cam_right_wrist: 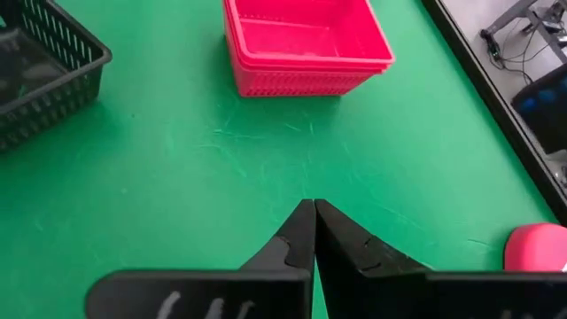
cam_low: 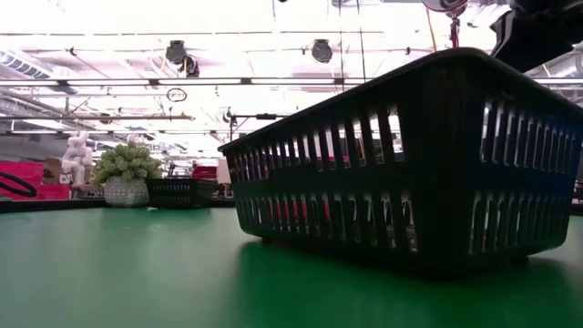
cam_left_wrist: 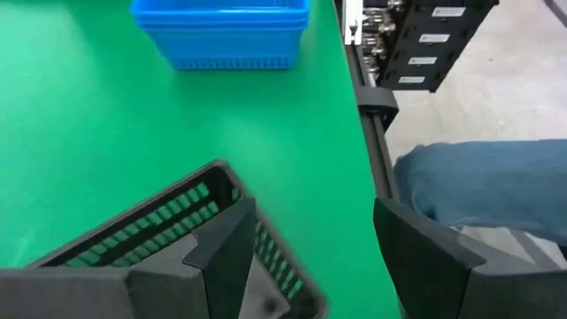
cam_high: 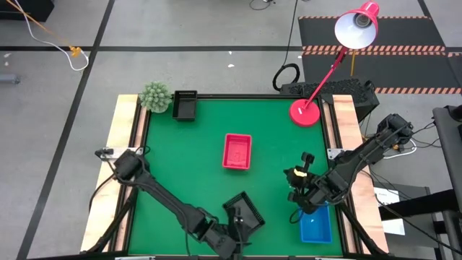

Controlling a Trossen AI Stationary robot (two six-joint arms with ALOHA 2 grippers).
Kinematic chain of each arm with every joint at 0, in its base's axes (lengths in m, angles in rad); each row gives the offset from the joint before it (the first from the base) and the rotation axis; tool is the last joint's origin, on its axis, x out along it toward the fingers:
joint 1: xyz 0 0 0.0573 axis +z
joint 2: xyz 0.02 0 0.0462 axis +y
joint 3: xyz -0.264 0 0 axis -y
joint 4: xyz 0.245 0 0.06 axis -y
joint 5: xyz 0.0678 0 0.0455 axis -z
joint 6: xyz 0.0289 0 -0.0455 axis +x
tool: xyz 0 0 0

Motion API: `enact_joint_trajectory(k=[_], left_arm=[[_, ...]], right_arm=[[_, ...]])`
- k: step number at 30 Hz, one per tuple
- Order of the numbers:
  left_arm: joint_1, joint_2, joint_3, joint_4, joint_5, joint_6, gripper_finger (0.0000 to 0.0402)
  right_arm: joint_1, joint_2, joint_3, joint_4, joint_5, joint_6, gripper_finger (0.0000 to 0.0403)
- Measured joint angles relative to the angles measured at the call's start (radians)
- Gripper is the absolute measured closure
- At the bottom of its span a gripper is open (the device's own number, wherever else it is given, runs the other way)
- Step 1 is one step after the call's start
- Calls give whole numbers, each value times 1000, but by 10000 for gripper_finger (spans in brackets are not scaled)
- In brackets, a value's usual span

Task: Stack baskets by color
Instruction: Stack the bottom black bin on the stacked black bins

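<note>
The left gripper (cam_high: pixel 232 232) hovers at the near edge of the table with its jaws part open, above the near black basket (cam_high: pixel 244 211). That basket is a bit skewed to the table edges, and in the low view it fills most of the frame, sitting flat on the green mat (cam_high: pixel 188 166). The left arm runs in from the left side of the table and stretches along the near edge. The right gripper (cam_high: pixel 297 189) has its jaws clenched tight together on nothing, tips pointing out over bare mat toward the red basket (cam_high: pixel 237 151); its arm comes in from the right edge, elbow bent. Right by it, close to the near right corner, is the blue basket (cam_high: pixel 316 227), which the arm partly covers from above. The red one looks like a nested stack and sits around the middle with lots of open green all around it. A second black basket (cam_high: pixel 185 105) is up at the far edge beside the fuzzy green plant (cam_high: pixel 154 96), and the lamp's red base (cam_high: pixel 305 112) sits at the far right. Past the table edge there's a person's jeans-covered leg (cam_left_wrist: pixel 487 186).
</note>
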Motion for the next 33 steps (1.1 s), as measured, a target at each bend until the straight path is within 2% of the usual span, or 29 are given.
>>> enact_joint_trajectory(k=[7, 12, 16, 23, 28, 33], left_arm=[[6, 88, 56, 0, -38, -83, 170], [6, 99, 53, -9, -36, -152, 170], [5, 99, 48, -81, -72, -189, 170], [15, 117, 48, -84, -51, -257, 173], [13, 134, 47, -82, -35, -285, 212], [16, 131, 47, -99, -39, -285, 283]], right_arm=[[0, 0, 0, 45, -33, 15, 403], [8, 0, 0, 79, -56, 21, 403], [29, 0, 0, 100, -56, 21, 403], [73, 0, 0, 150, -55, 20, 403], [79, 0, 0, 158, -54, 20, 403], [80, 1, 1, 160, -55, 14, 403]])
